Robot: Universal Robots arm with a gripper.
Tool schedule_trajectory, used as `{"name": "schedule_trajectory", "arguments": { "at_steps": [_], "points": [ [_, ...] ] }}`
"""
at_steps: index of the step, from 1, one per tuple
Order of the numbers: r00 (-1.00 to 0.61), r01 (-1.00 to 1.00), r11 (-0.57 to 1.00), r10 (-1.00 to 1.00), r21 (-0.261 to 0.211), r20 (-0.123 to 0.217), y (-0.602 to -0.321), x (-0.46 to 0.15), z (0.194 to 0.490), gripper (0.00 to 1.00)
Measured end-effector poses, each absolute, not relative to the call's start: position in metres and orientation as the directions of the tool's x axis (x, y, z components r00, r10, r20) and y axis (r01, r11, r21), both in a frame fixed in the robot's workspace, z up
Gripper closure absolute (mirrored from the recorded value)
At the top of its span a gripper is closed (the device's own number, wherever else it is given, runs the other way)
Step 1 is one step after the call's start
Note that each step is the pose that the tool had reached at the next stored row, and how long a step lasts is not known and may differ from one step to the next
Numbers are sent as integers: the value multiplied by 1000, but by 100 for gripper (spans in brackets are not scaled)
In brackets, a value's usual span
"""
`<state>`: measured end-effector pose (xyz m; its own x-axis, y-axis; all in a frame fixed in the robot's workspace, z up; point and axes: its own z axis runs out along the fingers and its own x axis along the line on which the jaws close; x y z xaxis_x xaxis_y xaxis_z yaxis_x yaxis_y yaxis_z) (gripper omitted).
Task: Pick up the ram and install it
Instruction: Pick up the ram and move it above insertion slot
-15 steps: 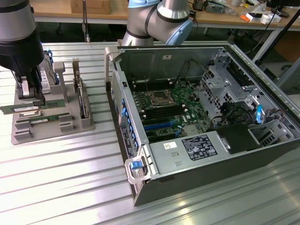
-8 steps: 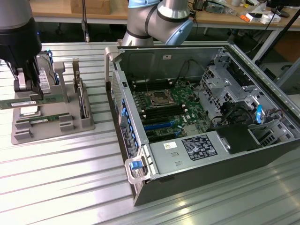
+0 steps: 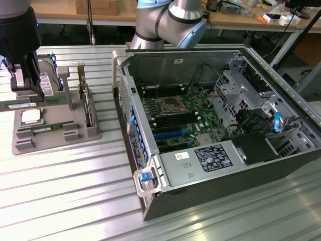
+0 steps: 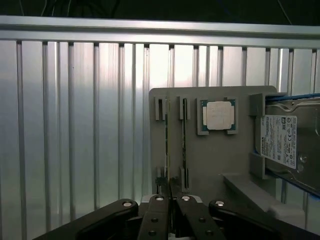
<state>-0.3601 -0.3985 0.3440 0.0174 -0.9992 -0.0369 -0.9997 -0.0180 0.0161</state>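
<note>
My gripper [image 3: 22, 98] hangs over the near end of the grey parts holder [image 3: 55, 136] at the exterior view's left. It is shut on the ram [image 3: 20, 106], a thin green stick with a white label, held level well above the holder. In the wrist view the ram [image 4: 166, 150] runs edge-on out from between my closed fingertips [image 4: 160, 202], above the holder [image 4: 215, 165]. A second green stick [image 3: 47, 128] lies in the holder's slot [image 4: 183, 135]. The open computer case [image 3: 150, 201] lies to the exterior view's right, and its motherboard's memory slots [image 3: 173, 120] are exposed.
The square silver processor [image 3: 31, 117] [image 4: 220, 116] sits in its pocket on the holder. A silver hard drive [image 3: 47, 75] [image 4: 287, 140] stands at the holder's far end. The case's raised side wall [image 3: 125, 90] stands between holder and motherboard. Everything rests on a ribbed metal table [image 3: 75, 191].
</note>
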Motion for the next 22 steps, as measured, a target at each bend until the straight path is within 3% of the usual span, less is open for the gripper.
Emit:
{"name": "schedule_trajectory", "arguments": {
  "at_steps": [22],
  "points": [
    [17,-1000,-18,-999,16,-37,-399,-360,393,88]
  ]
}}
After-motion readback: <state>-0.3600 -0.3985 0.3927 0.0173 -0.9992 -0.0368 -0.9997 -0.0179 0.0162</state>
